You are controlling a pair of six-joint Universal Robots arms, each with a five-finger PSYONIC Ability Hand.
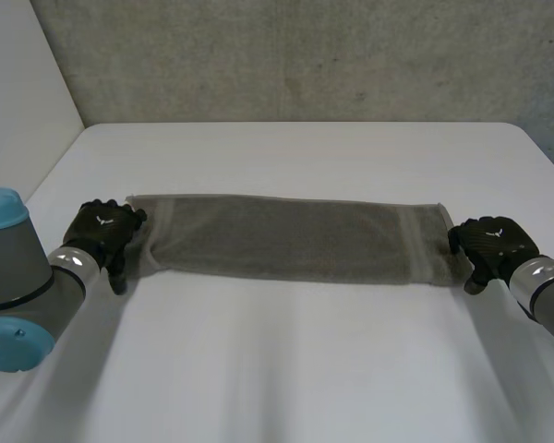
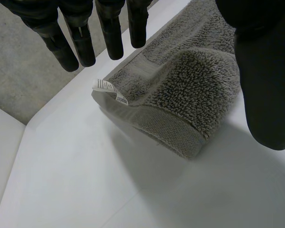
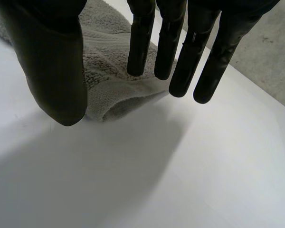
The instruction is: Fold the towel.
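The towel (image 1: 291, 242) lies long on the table (image 1: 305, 369), one end by each hand. My left hand (image 1: 102, 233) and right hand (image 1: 491, 245) are spread, pinching nothing. I think I must grab an end next and fold it over.

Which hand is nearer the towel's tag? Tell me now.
Left. The left hand is at the end of the towel that carries the tag, with its straight fingers just beside it. The right hand is at the towel's opposite end.
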